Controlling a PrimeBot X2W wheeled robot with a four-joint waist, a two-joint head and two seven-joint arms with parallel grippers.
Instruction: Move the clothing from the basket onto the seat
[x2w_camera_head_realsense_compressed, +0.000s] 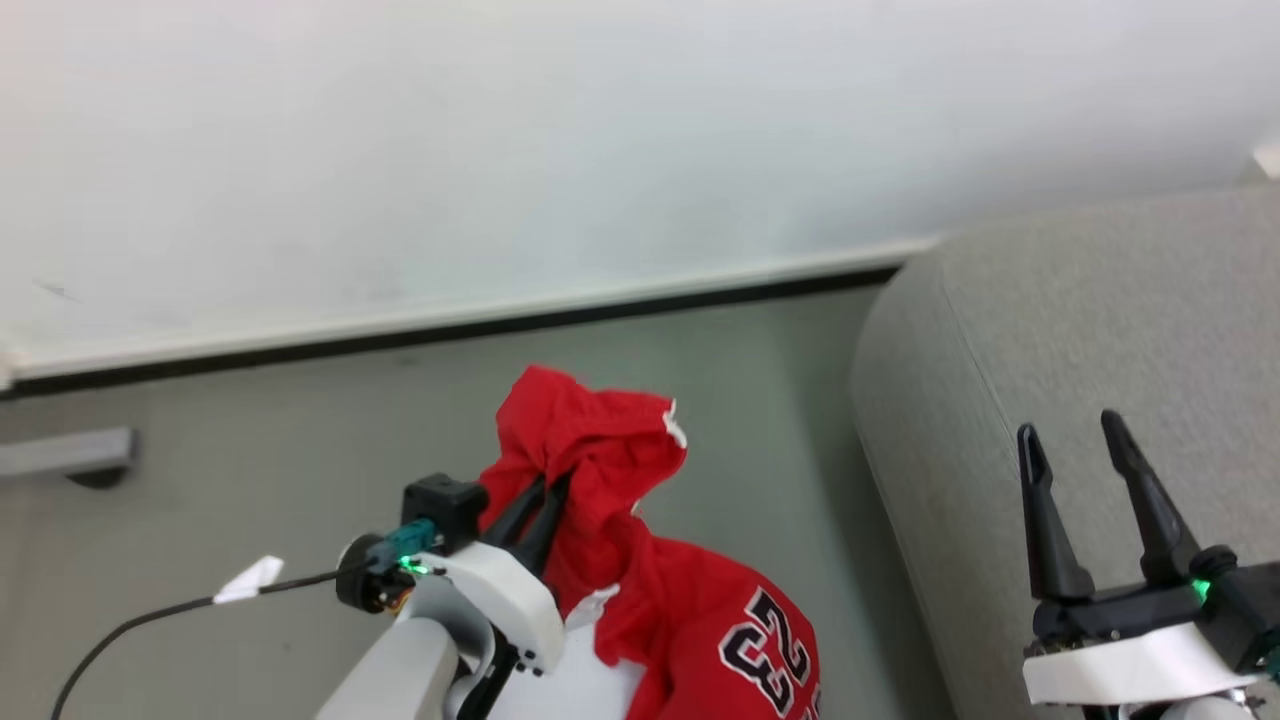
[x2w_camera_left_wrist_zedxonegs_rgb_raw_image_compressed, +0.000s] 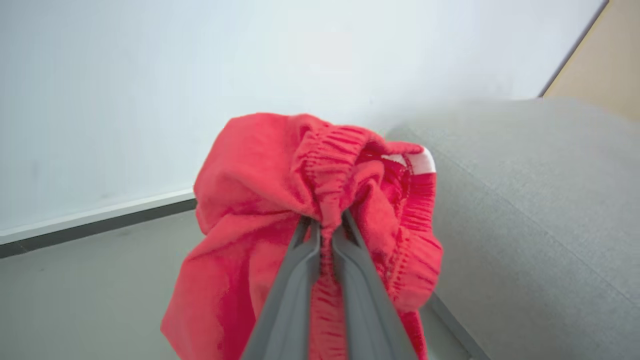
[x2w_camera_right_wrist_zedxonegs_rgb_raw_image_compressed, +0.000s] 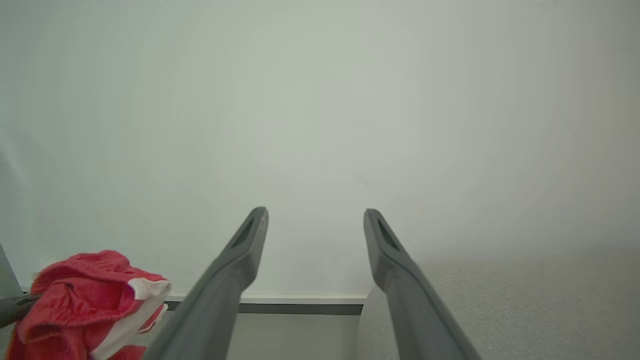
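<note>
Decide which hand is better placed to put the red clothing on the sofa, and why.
Left. The left hand grips the red clothing, lifted beside the sofa; the right hand is open and empty.

The head view looks steeply down on floor (x2w_camera_head_realsense_compressed: 250, 450), wall (x2w_camera_head_realsense_compressed: 600, 120) and the sofa (x2w_camera_head_realsense_compressed: 1100, 330) end. The left wrist view sits close behind the left hand (x2w_camera_left_wrist_zedxonegs_rgb_raw_image_compressed: 325, 220), facing that sofa end. The right wrist view looks straight at the wall; all three share the red clothing (x2w_camera_head_realsense_compressed: 590, 450).

White wrist shells (x2w_camera_head_realsense_compressed: 500, 590) bear dark tapered fingers (x2w_camera_head_realsense_compressed: 1040, 510) — and green lights (x2w_camera_head_realsense_compressed: 413, 568).
</note>
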